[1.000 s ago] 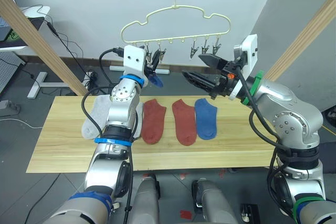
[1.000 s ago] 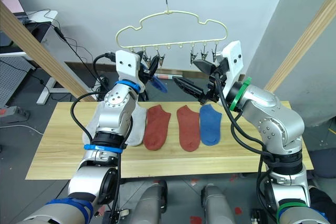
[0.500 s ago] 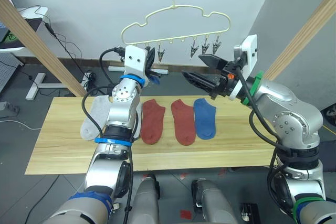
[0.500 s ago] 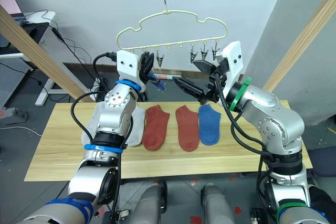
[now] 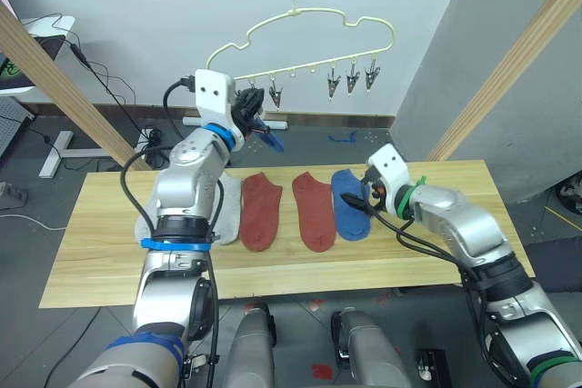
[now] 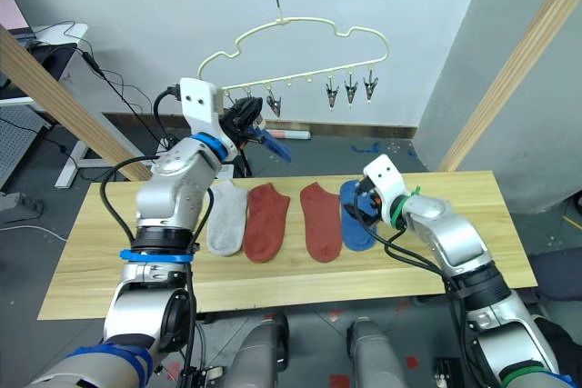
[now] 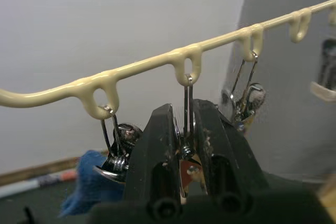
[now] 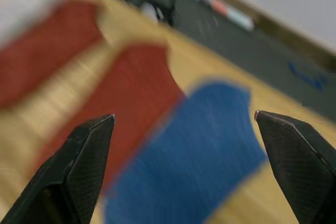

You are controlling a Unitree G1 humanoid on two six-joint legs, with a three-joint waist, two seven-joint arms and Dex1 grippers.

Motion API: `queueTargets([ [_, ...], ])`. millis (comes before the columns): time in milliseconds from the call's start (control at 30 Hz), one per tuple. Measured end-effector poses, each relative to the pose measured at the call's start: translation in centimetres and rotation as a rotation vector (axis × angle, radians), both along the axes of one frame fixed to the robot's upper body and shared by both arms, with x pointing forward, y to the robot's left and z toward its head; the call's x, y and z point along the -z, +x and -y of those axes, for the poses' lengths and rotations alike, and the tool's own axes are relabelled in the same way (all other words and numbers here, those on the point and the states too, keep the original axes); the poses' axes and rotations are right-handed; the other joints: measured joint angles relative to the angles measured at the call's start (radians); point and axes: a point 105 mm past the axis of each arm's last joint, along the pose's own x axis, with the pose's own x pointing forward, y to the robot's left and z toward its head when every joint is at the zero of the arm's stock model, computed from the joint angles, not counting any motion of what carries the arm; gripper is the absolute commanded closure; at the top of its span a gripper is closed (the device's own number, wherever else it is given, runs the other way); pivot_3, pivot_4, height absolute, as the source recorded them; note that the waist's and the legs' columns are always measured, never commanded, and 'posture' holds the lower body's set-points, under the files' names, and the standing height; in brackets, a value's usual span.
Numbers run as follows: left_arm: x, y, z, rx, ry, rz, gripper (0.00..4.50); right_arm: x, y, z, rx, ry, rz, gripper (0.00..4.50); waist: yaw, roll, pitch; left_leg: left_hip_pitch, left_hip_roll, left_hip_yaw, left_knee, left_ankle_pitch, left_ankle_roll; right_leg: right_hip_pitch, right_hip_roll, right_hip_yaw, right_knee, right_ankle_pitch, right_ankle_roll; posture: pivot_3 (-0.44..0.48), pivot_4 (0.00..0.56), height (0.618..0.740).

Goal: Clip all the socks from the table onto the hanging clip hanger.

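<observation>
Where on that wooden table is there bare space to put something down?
The table is bare left of the grey socks, and along the near edge in front of the socks. Right of the blue sock the wood is bare but the right gripper hovers there. The middle is crowded: two red socks lie close together.

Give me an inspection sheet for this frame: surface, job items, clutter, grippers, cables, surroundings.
Surface: table, light wood planks.
Job items: two grey socks, two rust red socks and blue sock lying flat; another blue sock up at the clip hanger.
Clutter: nothing seen.
Grippers: left gripper shut on a hanger clip; right gripper open over the flat blue sock.
Cables: black cables on the floor behind.
Surroundings: wooden pole frame, grey wall.
</observation>
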Motion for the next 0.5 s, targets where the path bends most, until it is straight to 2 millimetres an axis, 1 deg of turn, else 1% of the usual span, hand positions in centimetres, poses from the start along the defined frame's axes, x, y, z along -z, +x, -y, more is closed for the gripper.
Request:
queueTargets([
  [67, -0.2, -0.4, -0.6, 0.008, -0.021, -0.019, 4.3, 1.8, 0.8, 0.2, 0.038, -0.017, -0.025, 0.0, -0.001, 0.0, 0.0, 0.0, 0.0, 0.0, 0.0, 0.0, 0.0, 0.0, 0.0, 0.0, 0.0, 0.0, 0.0, 0.022, 0.257, 0.74],
  [133, -0.2, -1.0, -0.7, 0.022, -0.03, -0.031, 4.3, 2.7, 1.5, 0.0, 0.052, -0.027, -0.029, 0.0, 0.001, 0.0, 0.0, 0.0, 0.0, 0.0, 0.0, 0.0, 0.0, 0.0, 0.0, 0.0, 0.0, 0.0, 0.0, 0.022, 0.257, 0.74],
  [267, 0.0, -1.8, -0.5, 0.04, -0.035, -0.042, 4.3, 2.6, 3.0, -1.0, 0.046, -0.037, 0.006, 0.0, 0.003, 0.0, 0.0, 0.0, 0.0, 0.0, 0.0, 0.0, 0.0, 0.001, 0.0, 0.0, 0.0, 0.0, 0.0, 0.022, 0.257, 0.74],
  [300, 0.1, -2.0, -0.5, 0.044, -0.039, -0.046, 4.3, 2.9, 3.4, -1.2, 0.053, -0.038, 0.003, 0.0, 0.004, 0.0, 0.0, 0.001, 0.0, 0.0, 0.0, 0.0, 0.0, 0.001, 0.0, 0.0, 0.0, 0.0, 0.0, 0.043, 0.252, 0.74],
  [333, 0.2, -2.1, -0.4, 0.047, -0.042, -0.047, 4.3, 3.1, 3.5, -1.2, 0.055, -0.045, -0.001, 0.0, 0.006, 0.0, 0.0, 0.001, 0.0, 0.0, 0.0, 0.0, 0.0, 0.001, 0.0, 0.0, 0.0, 0.0, 0.0, 0.043, 0.252, 0.74],
  [400, 0.2, -2.4, -0.2, 0.05, -0.046, -0.051, 4.3, 4.3, 3.5, -1.2, 0.063, -0.054, -0.03, 0.0, 0.007, 0.0, 0.0, 0.001, 0.0, -0.001, 0.0, 0.0, 0.0, 0.002, 0.0, 0.0, 0.0, 0.0, 0.0, 0.053, 0.248, 0.74],
  [500, 0.3, -2.7, 0.0, 0.059, -0.053, -0.061, 4.3, 4.7, 3.4, -1.0, 0.06, -0.043, -0.043, 0.0, 0.007, 0.0, 0.0, 0.002, 0.0, -0.001, 0.0, 0.0, 0.0, 0.003, -0.001, 0.0, 0.0, 0.0, 0.0, 0.053, 0.248, 0.74],
])
